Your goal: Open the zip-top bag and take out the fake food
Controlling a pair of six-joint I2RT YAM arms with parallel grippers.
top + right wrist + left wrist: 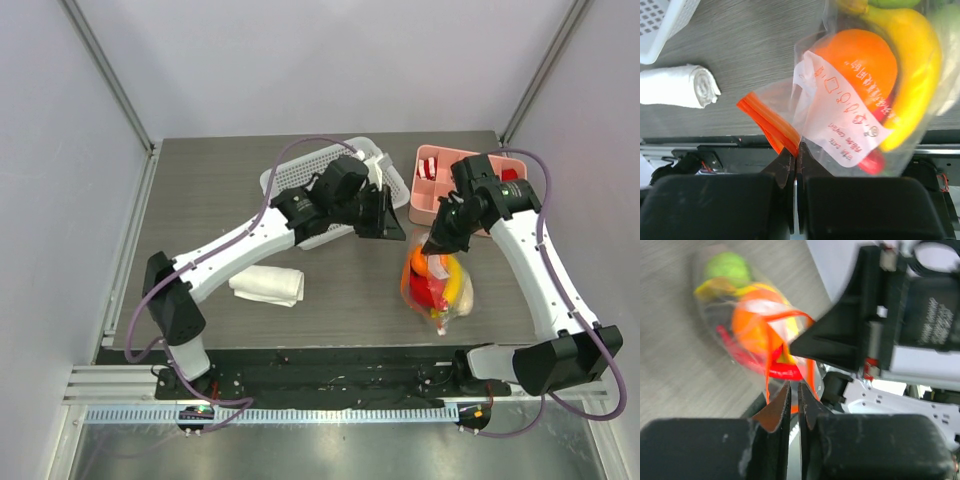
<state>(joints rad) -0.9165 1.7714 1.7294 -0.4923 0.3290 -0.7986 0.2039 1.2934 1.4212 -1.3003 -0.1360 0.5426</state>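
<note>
Top view: the zip-top bag [437, 285] hangs by the desk's [220, 200] front-right edge. My right gripper [432, 250] lifts it, probably to present the mouth.

Left wrist: left gripper [794, 390] jaws are a slit apart at the zip strip [785, 315]. Whether they grip it, I can't tell.

Right wrist: right jaws are pinched together on the bag's lip, with the fake food [860, 55] inside.

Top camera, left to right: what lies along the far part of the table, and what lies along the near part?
Far: white basket → pink tray. Near: rolled white cloth → zip-top bag.
</note>
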